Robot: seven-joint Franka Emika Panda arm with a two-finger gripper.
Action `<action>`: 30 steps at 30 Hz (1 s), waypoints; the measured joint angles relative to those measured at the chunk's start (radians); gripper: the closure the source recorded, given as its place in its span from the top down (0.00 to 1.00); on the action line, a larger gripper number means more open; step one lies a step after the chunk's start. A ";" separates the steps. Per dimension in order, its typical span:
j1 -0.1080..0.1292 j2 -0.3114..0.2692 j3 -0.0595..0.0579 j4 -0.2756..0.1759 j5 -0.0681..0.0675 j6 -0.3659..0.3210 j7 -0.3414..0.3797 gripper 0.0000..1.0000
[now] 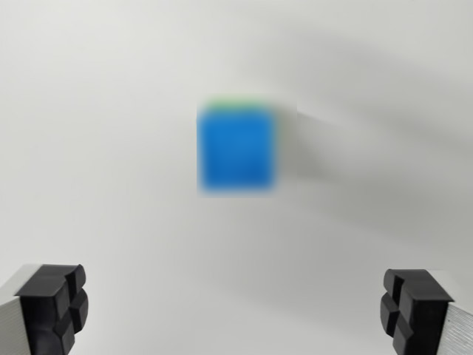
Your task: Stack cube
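A blue cube (237, 149) sits blurred at the centre of the wrist view on a white surface. A thin green edge (236, 103) shows just above its top side; it looks like a green cube under the blue one, mostly hidden. My gripper (236, 310) is open, its two black fingertips (55, 299) wide apart at the bottom corners of the view. Nothing is between them. The cubes lie well beyond the fingertips, further up the view.
The white surface (111, 148) fills the whole view. A soft grey shadow (332, 148) falls to the wrist view's right of the cubes. No other objects show.
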 joint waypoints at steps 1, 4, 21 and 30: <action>0.000 -0.006 0.000 0.005 0.000 -0.012 0.000 1.00; 0.000 -0.023 0.000 0.024 0.000 -0.048 0.000 1.00; 0.000 -0.084 0.000 0.114 0.000 -0.197 0.000 1.00; 0.000 -0.095 0.000 0.145 0.000 -0.241 0.000 1.00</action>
